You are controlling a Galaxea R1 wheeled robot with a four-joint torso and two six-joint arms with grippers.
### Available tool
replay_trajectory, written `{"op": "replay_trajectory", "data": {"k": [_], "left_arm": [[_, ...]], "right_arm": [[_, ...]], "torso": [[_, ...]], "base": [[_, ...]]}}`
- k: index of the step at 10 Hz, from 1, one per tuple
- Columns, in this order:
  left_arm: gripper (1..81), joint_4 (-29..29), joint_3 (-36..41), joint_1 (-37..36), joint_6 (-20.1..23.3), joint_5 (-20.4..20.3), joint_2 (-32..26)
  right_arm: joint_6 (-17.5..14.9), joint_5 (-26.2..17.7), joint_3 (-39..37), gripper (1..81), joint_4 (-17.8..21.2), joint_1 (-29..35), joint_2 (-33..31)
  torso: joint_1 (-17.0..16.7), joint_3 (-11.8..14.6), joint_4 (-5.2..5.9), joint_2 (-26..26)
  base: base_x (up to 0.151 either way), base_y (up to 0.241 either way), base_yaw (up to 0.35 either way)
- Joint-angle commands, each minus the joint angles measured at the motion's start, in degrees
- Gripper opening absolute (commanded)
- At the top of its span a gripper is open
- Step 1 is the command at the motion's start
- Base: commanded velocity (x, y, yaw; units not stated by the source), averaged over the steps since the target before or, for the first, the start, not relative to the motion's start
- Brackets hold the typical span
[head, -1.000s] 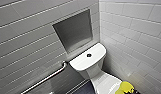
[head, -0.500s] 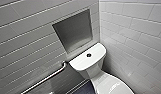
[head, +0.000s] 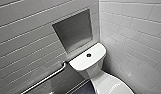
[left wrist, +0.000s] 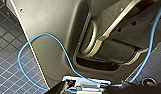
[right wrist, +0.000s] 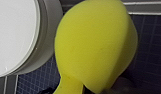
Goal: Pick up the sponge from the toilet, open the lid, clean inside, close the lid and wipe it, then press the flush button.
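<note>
the dark blue small-tiled floor (head: 81,89) is showing at the bottom centre of the head view, and the white glossy ceramic toilet (head: 95,72) is standing on it, lower right.

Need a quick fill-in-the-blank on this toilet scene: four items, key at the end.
1. The sponge seen from the right wrist is bright ___.
2. On the toilet, the round flush button sits on top of the ___.
3. The floor beside the toilet has dark ___ tiles.
4. In the head view, the grab bar runs to the ___ of the toilet.
Missing words: yellow; tank; blue; left.
</note>
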Motion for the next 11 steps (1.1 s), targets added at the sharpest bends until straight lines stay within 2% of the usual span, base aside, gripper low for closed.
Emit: {"op": "replay_trajectory", "data": {"k": [1,2,3,4,5,6,7,9,11], "left_arm": [[81.1,0.2,-0.1,0.5,0.3,4.3,-0.9],[81.1,0.2,-0.1,0.5,0.3,4.2,-0.9],[81.1,0.2,-0.1,0.5,0.2,4.2,-0.9],[81.1,0.2,-0.1,0.5,0.2,4.2,-0.9],[81.1,0.2,-0.1,0.5,0.2,4.2,-0.9],[81.1,0.2,-0.1,0.5,0.2,4.2,-0.9],[81.1,0.2,-0.1,0.5,0.2,4.2,-0.9],[81.1,0.2,-0.1,0.5,0.2,4.2,-0.9],[81.1,0.2,-0.1,0.5,0.2,4.2,-0.9]], "right_arm": [[-0.4,2.9,17.9,1.0,-5.3,0.7,-9.5],[-3.5,2.4,24.2,1.0,-4.9,1.9,-13.1],[-9.7,2.2,30.6,1.0,-1.2,3.7,-16.3],[-17.1,2.0,35.4,1.0,3.9,6.1,-17.8],[-26.5,2.1,40.6,1.0,10.9,8.9,-18.9],[-33.3,1.9,43.0,1.0,17.2,12.2,-19.2],[-37.1,0.1,43.7,1.0,22.1,16.0,-19.1],[-41.6,-6.7,42.0,1.0,30.2,24.5,-19.0],[-48.4,-16.1,36.4,1.0,41.8,35.3,-18.1]], "torso": [[0.0,0.0,0.00,0.0],[0.0,0.0,0.00,0.0],[0.0,0.0,0.00,0.0],[0.0,0.0,0.00,0.0],[0.0,0.0,0.00,0.0],[0.0,0.0,0.00,0.0],[0.0,0.0,0.00,0.0],[0.0,0.0,0.00,0.0],[0.0,0.0,0.00,0.0]], "base": [[0.000,0.000,0.000],[0.000,0.000,0.000],[0.000,0.000,0.000],[0.000,0.000,0.000],[0.000,0.000,0.000],[0.000,0.000,0.000],[0.000,0.000,0.000],[0.000,0.000,0.000],[0.000,0.000,0.000]]}}
